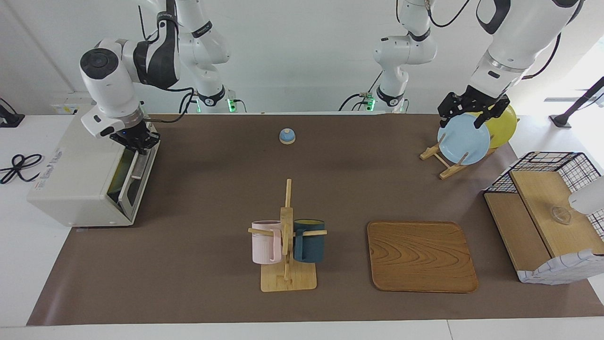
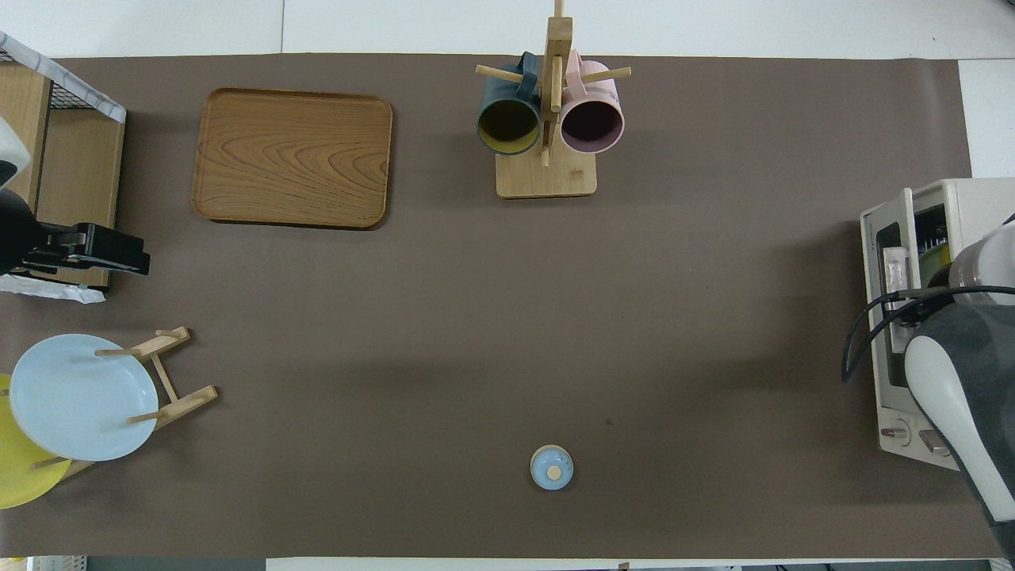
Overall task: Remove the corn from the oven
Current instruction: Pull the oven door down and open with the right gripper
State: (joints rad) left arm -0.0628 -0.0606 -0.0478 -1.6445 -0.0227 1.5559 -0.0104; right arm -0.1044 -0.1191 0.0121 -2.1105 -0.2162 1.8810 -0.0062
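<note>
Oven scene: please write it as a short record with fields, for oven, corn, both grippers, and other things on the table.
oven: at the right arm's end of the table, door partly open
corn: only a yellow patch shows inside the oven
right gripper: shut, at the top edge of the oven door
left gripper: open, waiting near the blue plate in the plate rack
other things: yellow plate, wooden tray, pink mug and dark blue mug on a mug stand, small blue bell

White wall, white table under brown mat, bright daylight at one end.
</note>
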